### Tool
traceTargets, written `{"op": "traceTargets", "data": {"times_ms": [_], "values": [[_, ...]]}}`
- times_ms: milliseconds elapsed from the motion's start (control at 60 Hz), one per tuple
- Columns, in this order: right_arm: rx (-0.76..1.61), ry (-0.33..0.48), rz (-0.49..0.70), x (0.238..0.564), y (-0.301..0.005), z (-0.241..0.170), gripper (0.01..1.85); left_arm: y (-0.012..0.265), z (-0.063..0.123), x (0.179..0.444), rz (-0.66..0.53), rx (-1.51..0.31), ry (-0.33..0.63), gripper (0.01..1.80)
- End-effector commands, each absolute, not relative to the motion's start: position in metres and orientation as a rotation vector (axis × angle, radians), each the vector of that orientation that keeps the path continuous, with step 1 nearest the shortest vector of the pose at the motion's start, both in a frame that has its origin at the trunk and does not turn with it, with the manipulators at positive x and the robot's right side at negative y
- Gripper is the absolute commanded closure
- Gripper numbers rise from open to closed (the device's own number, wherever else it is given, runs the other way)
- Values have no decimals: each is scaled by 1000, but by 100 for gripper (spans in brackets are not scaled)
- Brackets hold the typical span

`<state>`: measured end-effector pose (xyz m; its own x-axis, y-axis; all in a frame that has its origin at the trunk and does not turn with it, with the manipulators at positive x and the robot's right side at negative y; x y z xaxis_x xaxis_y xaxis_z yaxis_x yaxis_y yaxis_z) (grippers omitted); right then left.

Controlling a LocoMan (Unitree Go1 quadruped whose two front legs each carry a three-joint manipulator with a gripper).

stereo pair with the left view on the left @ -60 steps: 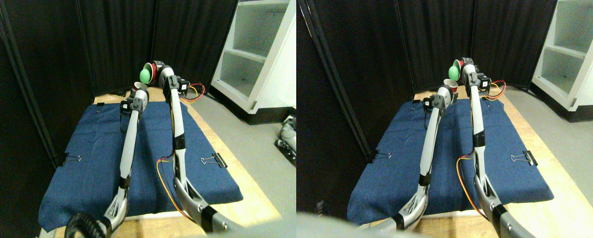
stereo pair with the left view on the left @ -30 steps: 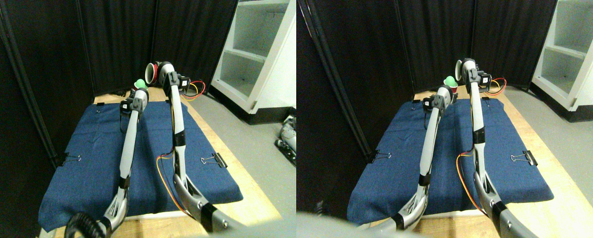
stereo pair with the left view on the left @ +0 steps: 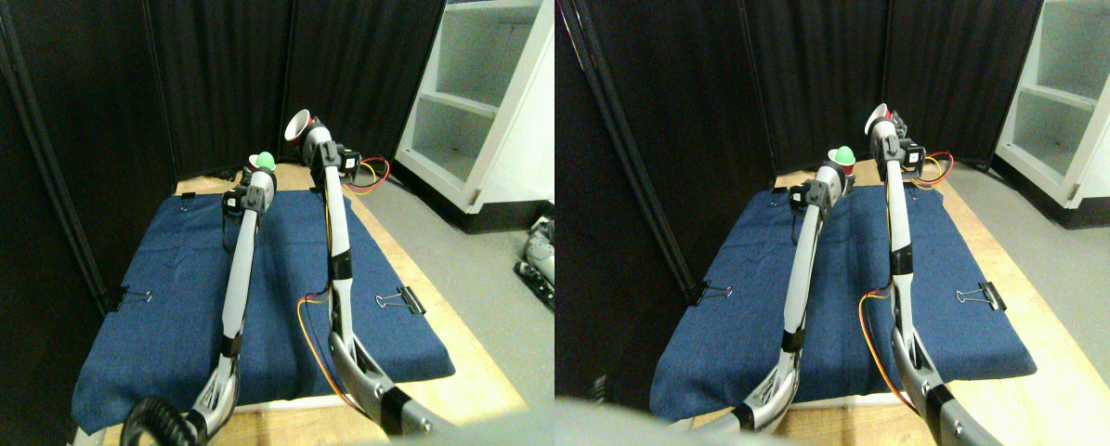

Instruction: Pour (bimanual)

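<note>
The wooden tabletop (stereo pair with the left view on the left: 480,372) carries a dark blue cloth (stereo pair with the left view on the left: 164,307) that covers most of it and is pinned by binder clips: 1 at the right edge (stereo pair with the left view on the left: 402,299), 1 at the left edge (stereo pair with the left view on the left: 133,297), and a small one near the far left corner (stereo pair with the left view on the left: 186,197).

Both manipulators reach from the near edge toward the far edge, side by side over the middle of the cloth. The left gripper (stereo pair with the left view on the left: 255,178) is raised over the far part of the cloth and holds a red cup (stereo pair with the left view on the left: 259,164) roughly upright; a green ball (stereo pair with the left view on the left: 263,157) sits in the mouth of that cup, its top showing above the rim. The gripper is too small to make out its jaws, but the cup rests at its tip and appears to be clasped there.

The right gripper (stereo pair with the left view on the left: 318,141) stands higher, just to the right of the left one, over the far edge of the cloth. It holds a second red cup (stereo pair with the left view on the left: 298,124) tilted, with its white inside turned up and to the left, toward the far left corner. That cup shows nothing inside. The 2 cups are near each other but apart, the tilted one above and right of the upright one.

Red and yellow wires (stereo pair with the left view on the left: 369,172) loop out from the right manipulator near its gripper, and another orange-yellow wire (stereo pair with the left view on the left: 306,325) runs beside its lower limb.

Behind the tabletop hang black curtains (stereo pair with the left view on the left: 220,74). To the right, on the grey floor (stereo pair with the left view on the left: 480,269), stands a white shelf unit (stereo pair with the left view on the left: 480,102).
</note>
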<state>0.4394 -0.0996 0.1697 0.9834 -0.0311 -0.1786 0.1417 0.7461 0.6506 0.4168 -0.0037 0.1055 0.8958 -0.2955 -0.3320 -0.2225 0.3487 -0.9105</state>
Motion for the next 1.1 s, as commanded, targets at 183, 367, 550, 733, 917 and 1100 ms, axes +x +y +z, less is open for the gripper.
{"op": "traceTargets", "data": {"times_ms": [183,367,550,733,917,1100], "values": [[956,79,-114,437,-108,164,153,11,116,417,-30,-1267,360,148],[1133,62,-114,438,-119,146,153,29,112,418,12,-1277,313,148],[1184,49,-127,434,-128,125,153,50,98,421,34,-1274,285,148],[1252,42,-150,430,-132,107,153,64,79,421,83,-1266,249,148],[1314,45,-161,428,-132,89,153,75,64,420,132,-1245,221,148],[1331,67,-188,429,-131,68,153,86,48,422,152,-1254,214,148]]}}
